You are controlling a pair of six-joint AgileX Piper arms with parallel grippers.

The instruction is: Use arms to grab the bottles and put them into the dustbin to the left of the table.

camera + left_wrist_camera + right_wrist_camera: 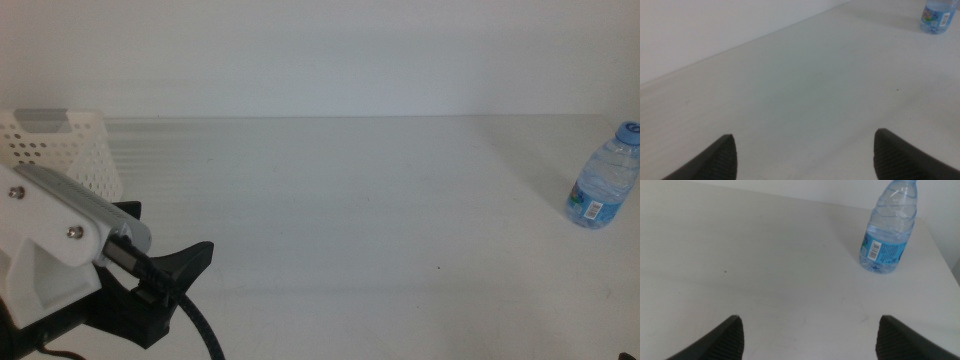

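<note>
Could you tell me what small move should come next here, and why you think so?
Probably the right gripper should ease forward toward the water bottle. The bottle stands upright at the table's right side; the right jaws are open and empty, facing it. The left gripper, also open, sits near the basket, far from it.

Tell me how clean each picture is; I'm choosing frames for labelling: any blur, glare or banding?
Middle view: faint horizontal banding across the table, water bottle soft. Left wrist view: bottle small, slightly blurred, left gripper open. Right wrist view: bottle sharp, barcode visible, right gripper open. No harsh glare.
</note>
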